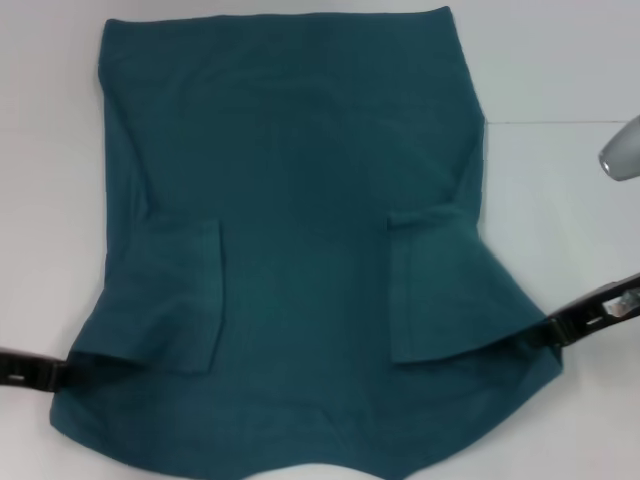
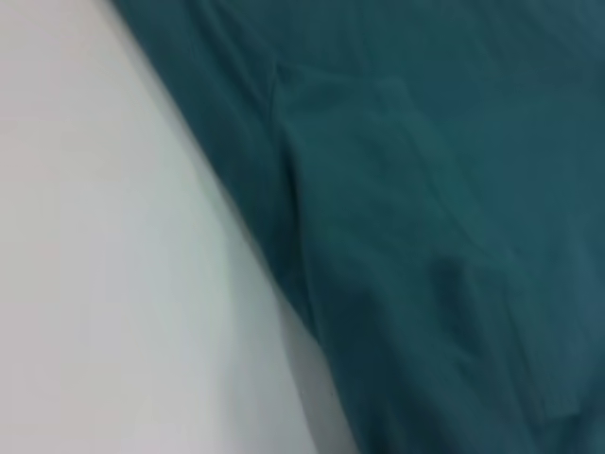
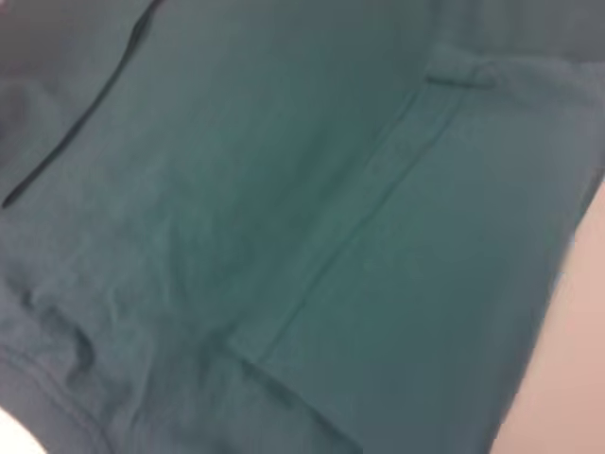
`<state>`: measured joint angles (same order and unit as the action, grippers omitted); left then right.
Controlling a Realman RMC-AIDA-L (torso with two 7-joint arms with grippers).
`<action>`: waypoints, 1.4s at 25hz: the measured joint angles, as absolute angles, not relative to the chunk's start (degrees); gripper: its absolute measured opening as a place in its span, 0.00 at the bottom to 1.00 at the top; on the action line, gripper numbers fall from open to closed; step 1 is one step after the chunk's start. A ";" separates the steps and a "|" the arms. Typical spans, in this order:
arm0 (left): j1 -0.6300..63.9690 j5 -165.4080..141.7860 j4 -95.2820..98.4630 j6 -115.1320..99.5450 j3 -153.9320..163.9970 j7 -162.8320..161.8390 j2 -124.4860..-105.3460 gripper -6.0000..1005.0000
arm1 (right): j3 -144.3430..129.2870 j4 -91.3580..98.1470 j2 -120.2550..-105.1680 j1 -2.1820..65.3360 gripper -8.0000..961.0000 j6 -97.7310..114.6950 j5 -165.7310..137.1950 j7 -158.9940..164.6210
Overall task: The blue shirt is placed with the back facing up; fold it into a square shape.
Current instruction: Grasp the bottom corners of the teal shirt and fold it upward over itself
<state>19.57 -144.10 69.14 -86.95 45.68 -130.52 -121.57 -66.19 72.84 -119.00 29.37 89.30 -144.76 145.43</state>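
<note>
The blue shirt (image 1: 300, 250) is lying flat on the white surface (image 1: 560, 70), sleeves folded inward, its long axis running away from the robot. The left tool (image 1: 62, 374) and right tool (image 1: 550, 330) are flanking its near corners, each at the fabric's edge, equally near; their fingers are closed on the fabric. The shirt lies between them.

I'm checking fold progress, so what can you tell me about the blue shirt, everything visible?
The blue shirt is plain dark teal, soft-looking knit, lying flat on a white table. Both short sleeves are folded inward onto the body, the left sleeve and right sleeve as flat rectangular flaps. It flares wider toward the robot. The left end effector and right end effector meet its side edges there.
</note>
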 joint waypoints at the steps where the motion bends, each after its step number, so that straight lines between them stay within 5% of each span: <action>1: 19.59 -144.12 69.26 -88.16 45.16 -130.66 -121.37 0.04 | -66.13 73.50 -118.96 29.45 0.03 90.66 -145.24 145.16; 21: 21.35 -152.82 70.22 -107.19 43.96 -132.98 -119.58 0.04 | -68.92 74.21 -119.54 30.66 0.03 110.95 -157.38 139.05; 35: 20.60 -155.32 72.08 -116.17 44.35 -134.68 -123.58 0.04 | -73.80 74.49 -120.01 30.07 0.03 113.40 -158.82 139.77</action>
<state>20.60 -155.32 72.08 -116.17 44.35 -134.68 -123.58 -73.80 74.49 -120.01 30.07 113.40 -158.82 139.77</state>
